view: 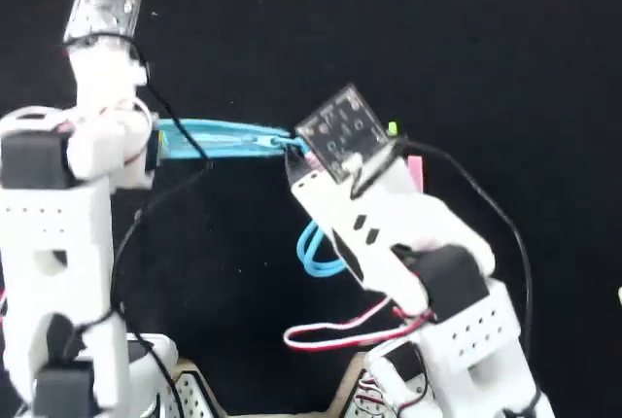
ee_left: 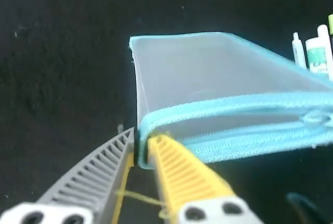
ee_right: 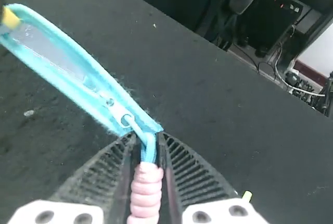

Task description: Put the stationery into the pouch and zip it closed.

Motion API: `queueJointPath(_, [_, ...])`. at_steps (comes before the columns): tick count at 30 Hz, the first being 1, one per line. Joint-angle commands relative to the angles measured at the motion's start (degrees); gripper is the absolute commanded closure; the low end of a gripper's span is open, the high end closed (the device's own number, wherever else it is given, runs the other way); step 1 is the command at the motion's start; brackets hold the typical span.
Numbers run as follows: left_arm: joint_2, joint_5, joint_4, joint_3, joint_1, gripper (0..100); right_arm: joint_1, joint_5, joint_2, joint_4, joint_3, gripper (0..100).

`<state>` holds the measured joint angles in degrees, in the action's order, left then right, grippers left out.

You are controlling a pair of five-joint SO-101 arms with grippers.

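- Teal-edged mesh pouch (view: 228, 138) is held up above the black tabletop (view: 486, 68), left of its centre and nearer the far edge than the near one, stretched between the two grippers.
- Left gripper (ee_left: 140, 148), one finger grey and one yellow, is pinched together on the pouch's left-hand corner, right at the end of the zip.
- Right gripper (ee_right: 147, 146) is clamped on the teal pull strap (ee_right: 149, 141) at the pouch's other end; the slider (ee_right: 120, 115) sits just beyond its fingertips.
- A pink coil (ee_right: 145, 190) sits between the right gripper's fingers, behind the strap.
- White tubes (ee_left: 316, 52) lie on the tabletop beside the pouch, outside it.
- A pink piece (view: 416, 170) and a green tip (view: 393, 128) show just beside the right arm (view: 408, 243), mostly hidden by it.
- The right arm covers the pouch's right end from above; the left arm (view: 92, 146) covers its left end.
- A blue cable (view: 313, 248) loops under the right arm, and red-and-white wires (view: 330, 335) trail near the front edge.
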<state>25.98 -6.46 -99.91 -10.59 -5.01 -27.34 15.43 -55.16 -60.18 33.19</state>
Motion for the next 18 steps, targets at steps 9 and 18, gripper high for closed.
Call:
queueJointPath(9, [-13.27, -0.44, -0.70, -11.65, -4.97, 85, 1.23, -0.09, 8.40, -0.79, -8.04, 98.8])
queueJointPath(18, [-18.37, -0.18, 3.43, -9.36, -4.88, 86, 1.23, -0.09, 8.22, -0.97, -7.96, 98.8])
